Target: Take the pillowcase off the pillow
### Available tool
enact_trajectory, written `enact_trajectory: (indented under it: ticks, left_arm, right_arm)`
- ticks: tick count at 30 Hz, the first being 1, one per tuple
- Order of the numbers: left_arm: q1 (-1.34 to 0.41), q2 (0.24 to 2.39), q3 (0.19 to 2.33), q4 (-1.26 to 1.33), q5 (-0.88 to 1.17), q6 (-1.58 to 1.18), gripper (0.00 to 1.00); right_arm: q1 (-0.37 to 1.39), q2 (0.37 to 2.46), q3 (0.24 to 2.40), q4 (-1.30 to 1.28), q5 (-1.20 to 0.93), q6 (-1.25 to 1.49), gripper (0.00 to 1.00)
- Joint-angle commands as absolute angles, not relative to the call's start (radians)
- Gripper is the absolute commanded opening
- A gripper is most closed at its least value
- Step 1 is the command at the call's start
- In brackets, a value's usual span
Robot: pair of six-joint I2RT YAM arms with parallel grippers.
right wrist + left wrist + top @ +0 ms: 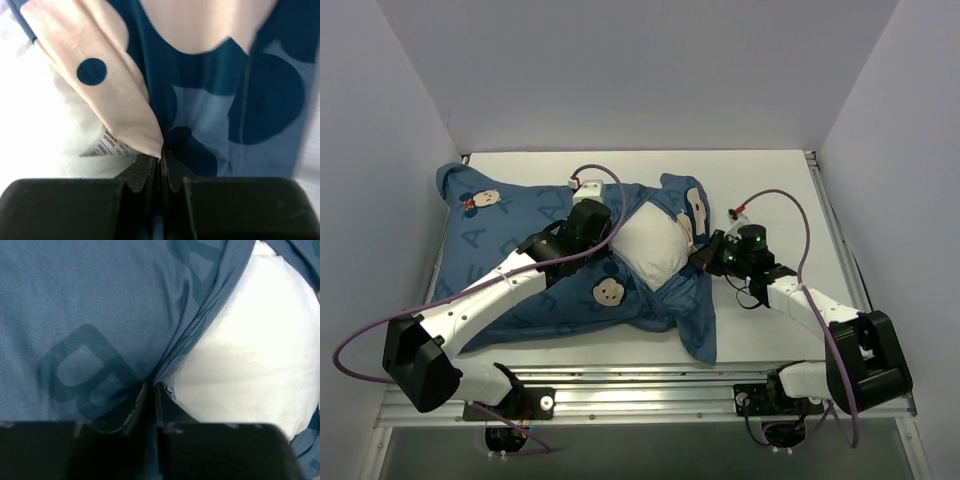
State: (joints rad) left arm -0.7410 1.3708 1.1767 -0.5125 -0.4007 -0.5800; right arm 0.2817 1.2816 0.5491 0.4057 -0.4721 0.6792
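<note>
Closest, at the near edge of the counter (770, 190): two arm bases bolted far apart, a purple cable (360, 345) looping off the left one.

Next, left end effector (150, 390): narrows to a thin slit, fingers (131, 412) almost touching. Pinches the rim of the pillowcase (75, 300) exactly where blue cloth meets the white pillow (250, 350). Lies low over the fabric, with a darker printed letter B (85, 370) just to its left. Reaches in from the left in the overhead view and meets the left lip of the opening.

Right end effector (161, 165): shuts tight, no gap to speak of. Clamps a pale pink fold (115, 95) of the printed case, marked with one dark blue dot. Sits just beside a small printed label (102, 145), which lies against the white cushion to the left of the fingertips. Comes in from the right in the overhead view, at the right lip of the opening.

Between the two: bare white cushion bulging out through the gap, the rest covered by blue cloth.

Farther off: spreads left and away across the counter toward its far left corner. Carries one mouse face (610, 292) near the front hem beside the left arm, and another with a red bow (480, 197) by the far corner. Trails a loose blue flap (698, 335) toward the near edge, right of centre.
</note>
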Motion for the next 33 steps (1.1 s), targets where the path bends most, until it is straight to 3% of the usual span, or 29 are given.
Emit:
enact_trajectory:
  ticks: [1,5,7,13,23,33]
  left_arm:
    - [-0.758,1.385,1.236,-0.647,-0.439,-0.554,0.22]
    - [-0.799,1.402,1.316,-0.673,-0.456,-0.552,0.39]
    - [-0.814,1.405,1.344,-0.687,-0.469,-0.546,0.53]
    - [-0.890,1.419,1.448,-0.722,-0.486,-0.532,0.75]
    - [-1.058,1.560,1.650,-0.723,-0.480,-0.463,0.78]
    - [-1.025,1.773,1.710,-0.755,-0.618,-0.476,0.80]
  right_arm:
    - [0.354,1.336,0.601,0.528,-0.555,0.650,0.00]
    - [0.385,1.373,0.630,0.601,-0.566,0.676,0.00]
    - [0.393,1.387,0.643,0.601,-0.561,0.676,0.00]
    - [0.422,1.397,0.673,0.586,-0.539,0.672,0.00]
    - [0.448,1.401,0.680,0.551,-0.497,0.661,0.00]
    - [0.466,1.385,0.664,0.549,-0.476,0.663,0.00]
